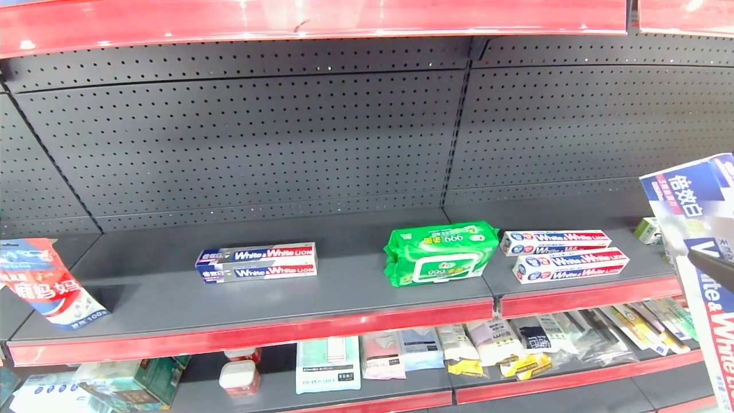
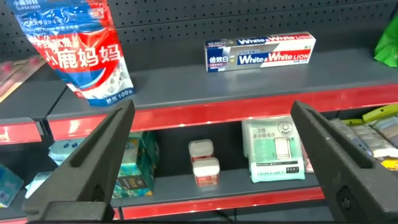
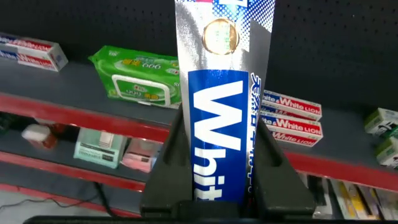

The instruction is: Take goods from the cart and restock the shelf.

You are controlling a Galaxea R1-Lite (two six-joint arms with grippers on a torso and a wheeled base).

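A long blue, silver and white toothpaste box [image 3: 221, 112] stands upright between the fingers of my right gripper [image 3: 217, 171], which is shut on its upper part. In the head view this box [image 1: 697, 229] rises at the far right, in front of the grey shelf [image 1: 172, 304] with the red front edge. Lying on the shelf are one toothpaste box [image 1: 256, 262] left of the middle, a green wet-wipes pack [image 1: 438, 252], and two more toothpaste boxes [image 1: 565, 255] side by side. My left gripper [image 2: 211, 155] hangs open and empty, low before the shelf's left part.
A red and blue pouch [image 1: 46, 284] stands at the shelf's left end. Small green-white boxes [image 3: 382, 130] sit at the right end. The lower shelf [image 1: 373, 396] holds packets, two small jars [image 2: 204, 163] and a white-green pack [image 2: 273, 149]. A pegboard wall [image 1: 258, 132] closes the back.
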